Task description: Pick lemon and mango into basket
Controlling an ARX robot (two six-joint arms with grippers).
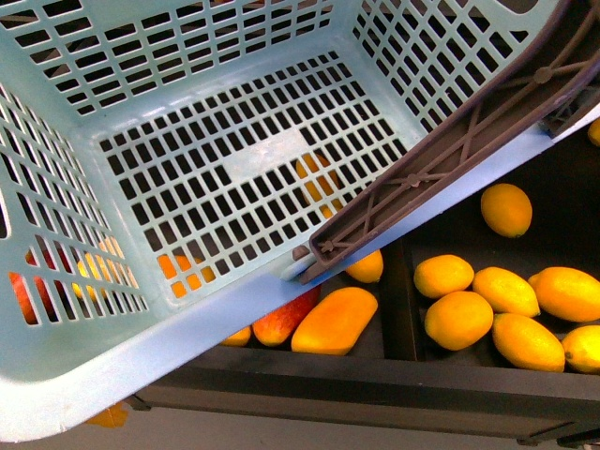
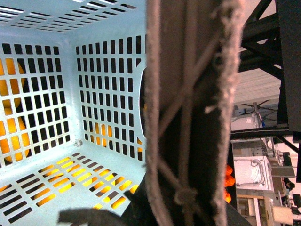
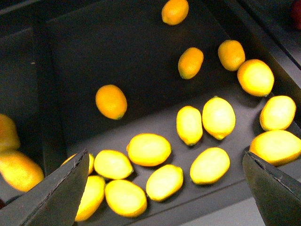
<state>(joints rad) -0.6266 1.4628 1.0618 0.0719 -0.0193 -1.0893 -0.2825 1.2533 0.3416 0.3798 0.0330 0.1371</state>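
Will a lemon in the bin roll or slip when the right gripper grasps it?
The lemon is a smooth plump oval, so a nudge would probably roll it. Its skin looks glossy, so it may slip. Close neighbours may shift.

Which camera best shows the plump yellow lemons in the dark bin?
Right wrist view: many plump yellow lemons lie unobstructed. Front view shows fewer lemons, beside the light teal slotted basket. Left wrist view shows none clearly.

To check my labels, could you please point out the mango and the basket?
mango (image 1: 335, 321), front view, middle of its body.
basket (image 1: 267, 155), front view, solid patch of its floor.
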